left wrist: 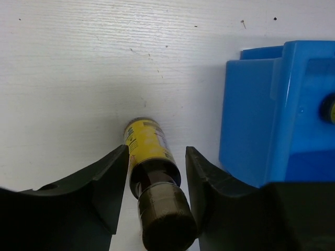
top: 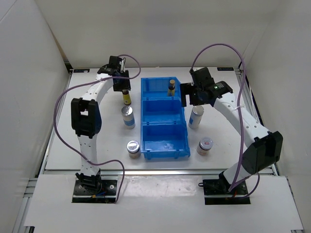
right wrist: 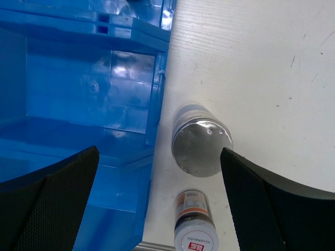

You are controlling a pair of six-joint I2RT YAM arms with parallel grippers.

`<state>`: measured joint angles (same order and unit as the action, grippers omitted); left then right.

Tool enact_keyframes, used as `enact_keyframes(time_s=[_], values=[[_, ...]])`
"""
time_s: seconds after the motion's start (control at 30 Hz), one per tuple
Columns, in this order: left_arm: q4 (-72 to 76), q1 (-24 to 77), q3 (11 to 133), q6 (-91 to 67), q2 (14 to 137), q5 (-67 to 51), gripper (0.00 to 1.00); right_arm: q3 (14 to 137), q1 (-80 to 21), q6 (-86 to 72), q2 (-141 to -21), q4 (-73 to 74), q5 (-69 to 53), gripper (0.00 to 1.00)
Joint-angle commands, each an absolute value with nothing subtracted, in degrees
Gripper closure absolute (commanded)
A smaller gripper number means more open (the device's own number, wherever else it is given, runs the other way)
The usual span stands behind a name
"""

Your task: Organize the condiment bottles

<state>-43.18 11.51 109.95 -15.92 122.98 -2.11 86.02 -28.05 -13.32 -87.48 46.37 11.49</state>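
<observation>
A brown yellow-labelled bottle [top: 126,98] stands on the table left of the blue bin [top: 163,141]. My left gripper [top: 121,83] is open, and its fingers straddle this bottle [left wrist: 151,144] with small gaps on both sides. A second brown bottle [top: 171,87] stands in the bin's far compartment. One white shaker [top: 128,117] and one round-lidded jar [top: 133,148] stand left of the bin. The other shaker [top: 196,118] and the other jar [top: 205,145] stand on its right. My right gripper [top: 192,94] is wide open above the right shaker's silver top [right wrist: 201,146] and the bin's right wall.
The blue bin [right wrist: 78,94] has three compartments; its middle and near ones hold nothing. Its left wall [left wrist: 272,120] is close to my left gripper [left wrist: 157,157]. The right jar [right wrist: 194,225] stands near the table's front edge. White walls enclose the table.
</observation>
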Motion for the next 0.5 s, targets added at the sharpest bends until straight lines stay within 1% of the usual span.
enact_keyframes(time_s=[0.0,0.03,0.13,0.17,0.2,0.27,0.3,0.43,0.47], values=[[-42.9,13.0,112.6,-15.4,121.9,-0.9,0.43,85.1,-28.3,-14.0,-85.1,46.1,12.1,0.0],[-42.9,13.0,113.1,-14.8,121.3,-0.3,0.45,84.5,-28.3,-14.0,-85.1,46.1,12.1,0.0],[-42.9,13.5,113.6,-14.2,120.0,0.8,0.56,84.5,-28.3,-14.0,-85.1,46.1,12.1,0.0],[-43.6,13.5,114.4,-14.2,119.4,0.8,0.62,83.9,-28.3,-14.0,-85.1,46.1,12.1,0.0],[-44.6,14.1,115.0,-14.2,119.4,1.4,0.71,83.9,-28.3,-14.0,-84.6,46.1,12.1,0.0],[-46.2,14.1,117.8,-14.2,119.4,1.4,0.82,83.9,-28.3,-14.0,-84.6,46.6,12.1,0.0],[-47.9,14.1,118.8,-14.2,119.4,2.2,0.89,83.9,-28.3,-14.0,-84.6,46.6,12.1,0.0],[-51.1,14.1,124.3,-14.2,118.9,3.4,0.89,83.4,-28.3,-14.0,-84.0,46.6,12.1,0.0],[-52.0,14.1,127.7,-14.2,118.9,3.4,0.89,83.4,-28.3,-14.0,-84.0,47.1,12.1,0.0]])
